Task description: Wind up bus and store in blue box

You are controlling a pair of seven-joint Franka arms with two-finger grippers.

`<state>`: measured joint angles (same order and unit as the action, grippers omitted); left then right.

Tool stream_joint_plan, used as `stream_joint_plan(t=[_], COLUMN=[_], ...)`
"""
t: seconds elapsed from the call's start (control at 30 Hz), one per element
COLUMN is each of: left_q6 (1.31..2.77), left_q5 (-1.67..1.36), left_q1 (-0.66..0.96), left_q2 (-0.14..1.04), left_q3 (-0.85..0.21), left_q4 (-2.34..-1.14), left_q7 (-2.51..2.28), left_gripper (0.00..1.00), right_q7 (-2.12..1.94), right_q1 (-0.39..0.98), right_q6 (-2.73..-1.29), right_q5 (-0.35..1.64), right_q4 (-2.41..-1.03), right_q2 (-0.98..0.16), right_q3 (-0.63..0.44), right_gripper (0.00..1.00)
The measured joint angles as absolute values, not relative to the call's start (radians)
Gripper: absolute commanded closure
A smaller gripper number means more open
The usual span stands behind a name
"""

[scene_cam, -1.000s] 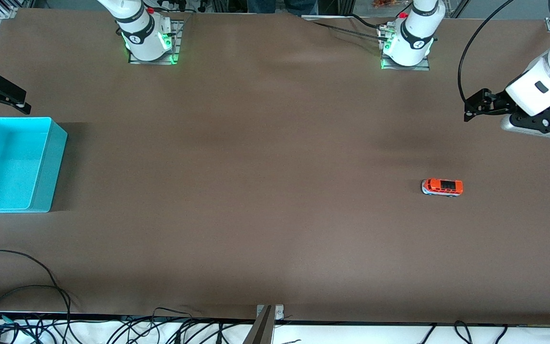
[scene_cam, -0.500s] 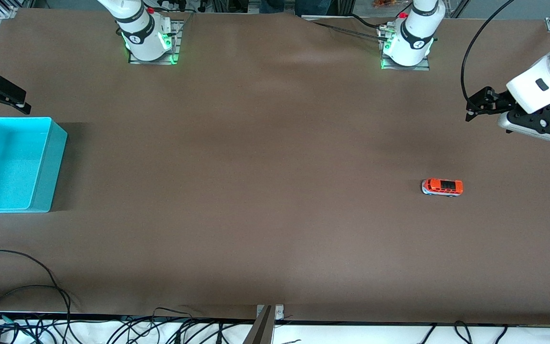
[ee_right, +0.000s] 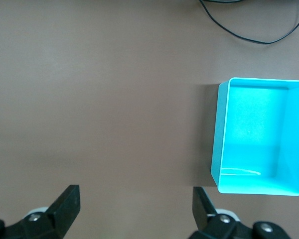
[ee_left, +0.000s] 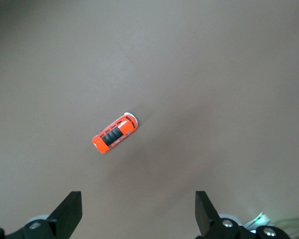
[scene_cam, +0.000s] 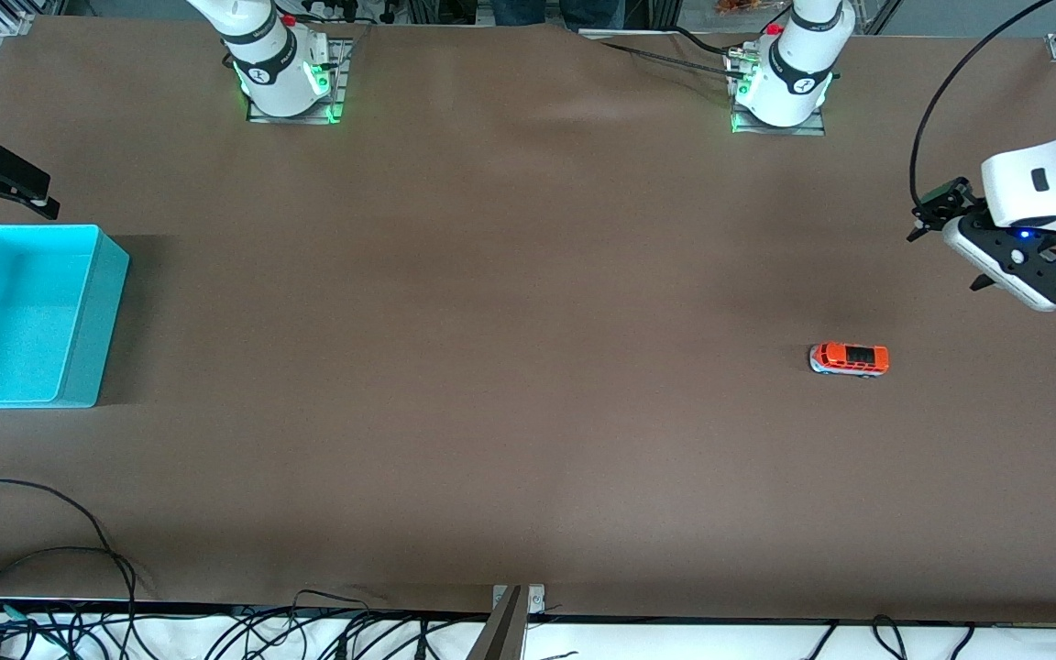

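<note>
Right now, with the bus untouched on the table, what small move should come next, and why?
Probably the left gripper should travel over the bus and begin lowering. Its jaws are open and empty over bare table toward the left arm's end, and the bus stands alone on its wheels. The blue box sits at the right arm's end, where the right gripper waits open.

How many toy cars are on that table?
1: the bus sits on the table toward the left arm's end, away from the blue box, which looks empty.
</note>
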<state>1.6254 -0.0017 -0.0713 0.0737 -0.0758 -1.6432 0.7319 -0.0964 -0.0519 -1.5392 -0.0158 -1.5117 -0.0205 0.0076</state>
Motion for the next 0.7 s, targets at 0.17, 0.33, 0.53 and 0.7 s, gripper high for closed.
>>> stream_joint_plan(t=[0.17, 0.33, 0.53, 0.7], left_q6=[1.625, 1.625, 1.660, 1.711], left_q5=[-0.002, 0.005, 0.037, 0.039], left_q1=[-0.094, -0.114, -0.148, -0.162], left_q2=[0.108, 0.135, 0.194, 0.251], left_q3=[-0.074, -0.073, -0.072, -0.072], left_q4=[-1.603, -1.593, -1.594, -1.599], left_q7=[0.843, 0.957, 1.101, 1.202], left_gripper=[0.00, 0.00, 0.00, 0.00], right_q7=[-0.096, -0.096, -0.096, -0.096], right_q1=[-0.052, -0.052, -0.052, -0.052], right_q6=[-1.539, -1.539, -1.539, -1.539], right_q5=[-0.016, -0.016, -0.016, -0.016], right_q4=[-1.512, -1.512, -1.512, -1.512], right_q2=[-0.020, -0.020, -0.022, -0.026], right_q3=[0.008, 0.008, 0.007, 0.007], right_gripper=[0.00, 0.00, 0.00, 0.00])
